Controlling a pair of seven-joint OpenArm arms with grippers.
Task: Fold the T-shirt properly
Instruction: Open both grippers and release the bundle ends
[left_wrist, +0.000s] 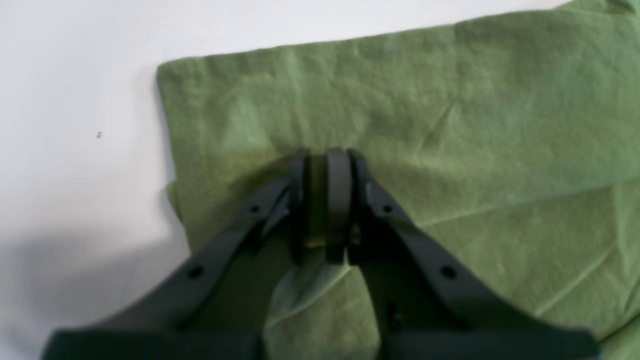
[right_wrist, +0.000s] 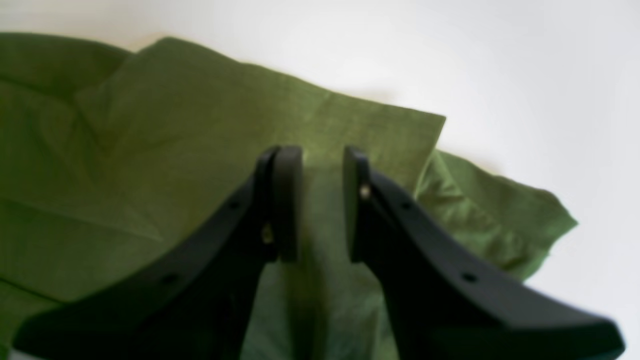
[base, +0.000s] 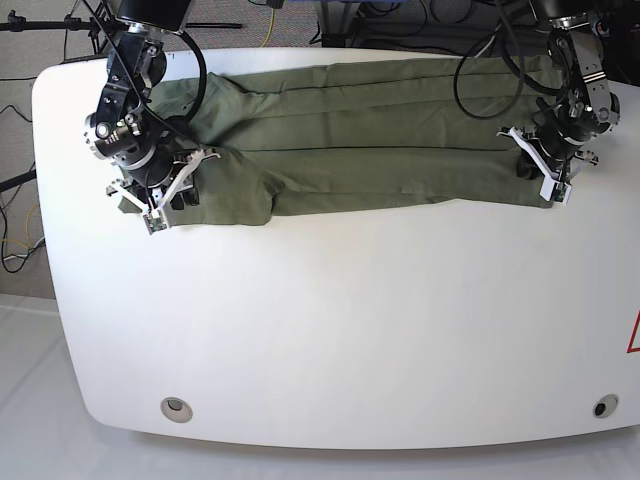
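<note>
Two arms work opposite ends of the shirt (base: 350, 150), which lies stretched in a long, narrow band across the far half of the white table (base: 330, 330), its sides already turned in lengthwise.

Your left claw (left_wrist: 322, 205) hovers above the band's squared end, jaws nearly together with nothing between the pads; the shirt lies ungripped below. Your right claw (right_wrist: 322, 200) sits over the other end, where a sleeve or corner pokes out loose past the folded edge. Its jaws stand apart with cloth seen only below, through the gap, so they hold nothing.

Expect the fabric to behave as thin, limp cotton: light, easily creased, prone to sag and drag along the table when lifted by one point. Judging by the layers, you would do best to take both ends right at the edge, through every layer at once, and keep the band taut between the arms, or the inner folds may slide apart.

No brand, print or readable writing shows on the shirt. Only a partial red mark sits at the table's edge, too cropped to read.
</note>
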